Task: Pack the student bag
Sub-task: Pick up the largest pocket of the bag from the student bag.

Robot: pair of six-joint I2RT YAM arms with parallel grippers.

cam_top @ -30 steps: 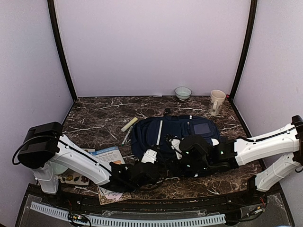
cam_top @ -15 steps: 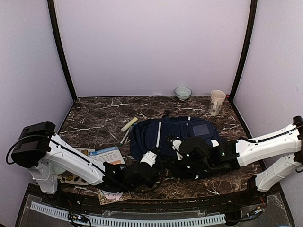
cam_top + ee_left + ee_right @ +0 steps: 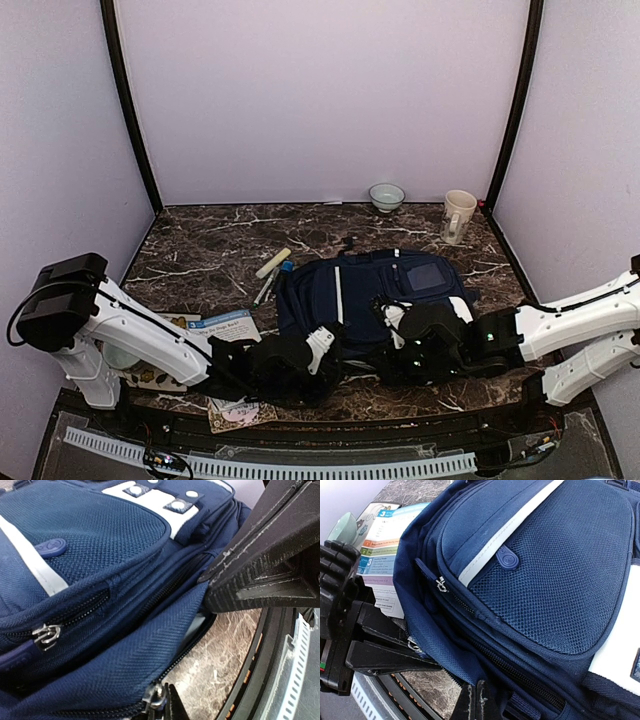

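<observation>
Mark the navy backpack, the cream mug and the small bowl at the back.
Navy-blue fabric backpack (image 3: 365, 288): top view, front panel.
Cream handled mug (image 3: 458, 214): top view, side wall.
Small pale round bowl (image 3: 386, 197): top view, outer wall.

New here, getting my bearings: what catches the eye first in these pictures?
A big navy backpack lies centrally, the left gripper and right gripper both shut at its near edge. A booklet lies to its left; a cup and a bowl stand at the back.

Lab test booth: plain lilac walls (image 3: 320, 100), black corner posts (image 3: 130, 110), marble-look tabletop (image 3: 200, 262).
</observation>
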